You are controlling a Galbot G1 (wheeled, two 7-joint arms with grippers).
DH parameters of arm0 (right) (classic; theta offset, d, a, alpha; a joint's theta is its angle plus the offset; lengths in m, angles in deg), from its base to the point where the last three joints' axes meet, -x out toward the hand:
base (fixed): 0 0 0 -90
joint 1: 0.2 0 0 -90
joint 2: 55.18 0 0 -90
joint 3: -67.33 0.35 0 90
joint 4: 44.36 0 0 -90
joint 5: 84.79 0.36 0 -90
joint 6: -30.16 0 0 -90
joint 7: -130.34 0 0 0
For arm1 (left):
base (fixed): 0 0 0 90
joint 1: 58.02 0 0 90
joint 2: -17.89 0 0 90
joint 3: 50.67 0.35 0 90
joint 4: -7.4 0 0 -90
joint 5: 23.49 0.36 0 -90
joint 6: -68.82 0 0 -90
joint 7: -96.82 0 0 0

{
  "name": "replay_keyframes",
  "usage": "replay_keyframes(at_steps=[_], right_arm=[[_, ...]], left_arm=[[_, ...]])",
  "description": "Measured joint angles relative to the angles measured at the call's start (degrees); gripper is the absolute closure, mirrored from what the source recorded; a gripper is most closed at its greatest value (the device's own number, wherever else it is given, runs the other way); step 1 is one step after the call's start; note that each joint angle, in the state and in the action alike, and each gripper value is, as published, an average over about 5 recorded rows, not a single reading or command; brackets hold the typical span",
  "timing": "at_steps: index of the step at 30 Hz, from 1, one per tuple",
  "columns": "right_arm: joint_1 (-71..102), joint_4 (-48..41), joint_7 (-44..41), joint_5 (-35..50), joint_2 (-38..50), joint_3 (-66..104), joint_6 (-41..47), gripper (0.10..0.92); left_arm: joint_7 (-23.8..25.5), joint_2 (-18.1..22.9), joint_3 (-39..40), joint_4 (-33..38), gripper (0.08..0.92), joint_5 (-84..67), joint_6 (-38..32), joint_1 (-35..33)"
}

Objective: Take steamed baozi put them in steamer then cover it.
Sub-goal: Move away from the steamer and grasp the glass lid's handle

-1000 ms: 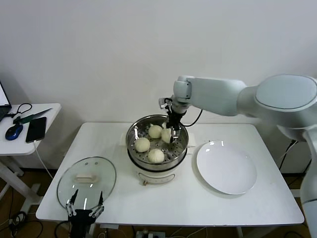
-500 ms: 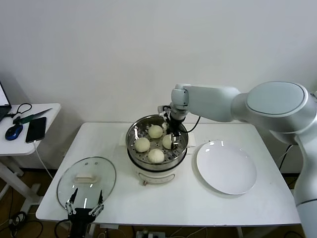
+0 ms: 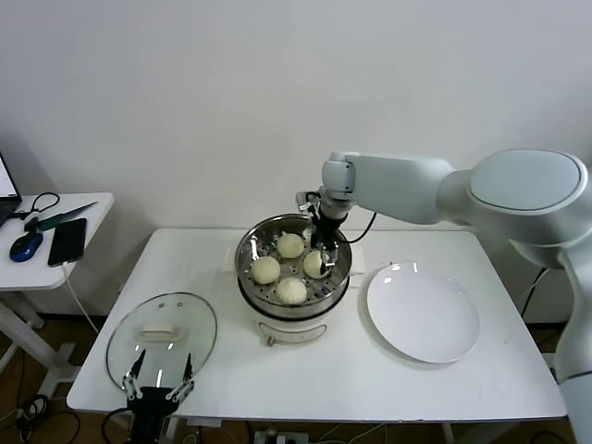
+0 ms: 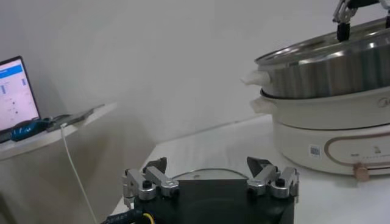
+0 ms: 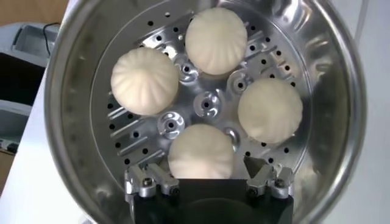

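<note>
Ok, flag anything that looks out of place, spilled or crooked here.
Nothing stands out. Four buns sit apart in the steamer, the right gripper open over one. The lid lies flat by the open left gripper, and the plate is bare.

No legible text; only an unreadable square code on the steamer (image 4: pixel 329 131) base.

arm (image 3: pixel 416 190): glossy white, rounded | wrist: black cable | jaws: black, silver-screwed

white plate (image 3: pixel 423 312) on table (image 3: pixel 324 370); side desk (image 3: pixel 55 250).
</note>
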Motion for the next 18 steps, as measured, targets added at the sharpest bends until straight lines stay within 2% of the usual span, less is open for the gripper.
replay_keyframes(at_steps=[10,18], right_arm=[[-3.07,4.29,0.22,-0.71,6.28,5.09,-2.12,0.203],[-2.1,12.71,8.11,-0.41,17.93,10.72,-6.7,0.203]], left_arm=[[-0.11,0.14,0.25,0.22,0.177,0.71,-0.02,0.11],[-0.96,-0.4,0.09,0.01,0.177,0.7,-0.02,0.46]])
